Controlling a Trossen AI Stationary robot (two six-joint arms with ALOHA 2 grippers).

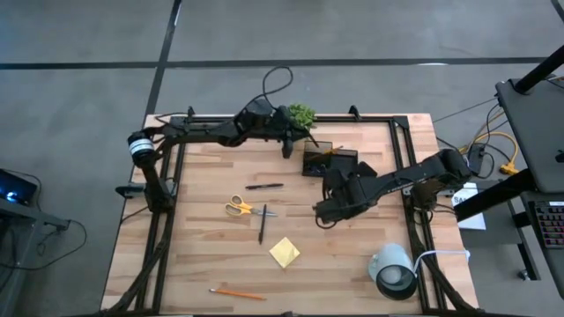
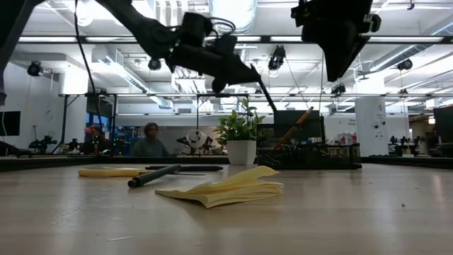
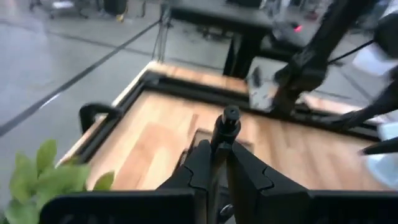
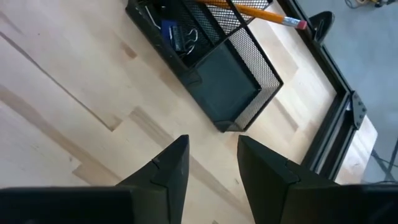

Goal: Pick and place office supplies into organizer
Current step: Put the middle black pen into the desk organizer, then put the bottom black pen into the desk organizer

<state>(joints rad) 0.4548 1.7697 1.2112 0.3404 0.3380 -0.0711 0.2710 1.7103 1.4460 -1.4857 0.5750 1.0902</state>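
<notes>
The left gripper [image 3: 216, 163], pinching a dark pen [image 3: 225, 127], hangs beside the organizer [image 1: 330, 161]; the right gripper [image 4: 211, 163], spread and empty, hovers just in front of it. One pencil [image 4: 252, 9] and a clip [image 4: 180, 37] are in. Scissors [image 1: 238, 208], two pens [image 1: 263, 224], a sticky pad [image 1: 284, 252] and another pencil [image 1: 236, 293] lie on the counter [image 1: 203, 255].

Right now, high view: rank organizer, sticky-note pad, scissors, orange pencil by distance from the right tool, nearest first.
1. organizer: just beyond the right tool, toward the table's far edge.
2. sticky-note pad: toward the near edge, slightly on the left arm's side.
3. scissors: level with the tool, farther toward the left arm's side.
4. orange pencil: at the near edge, farthest.
</notes>
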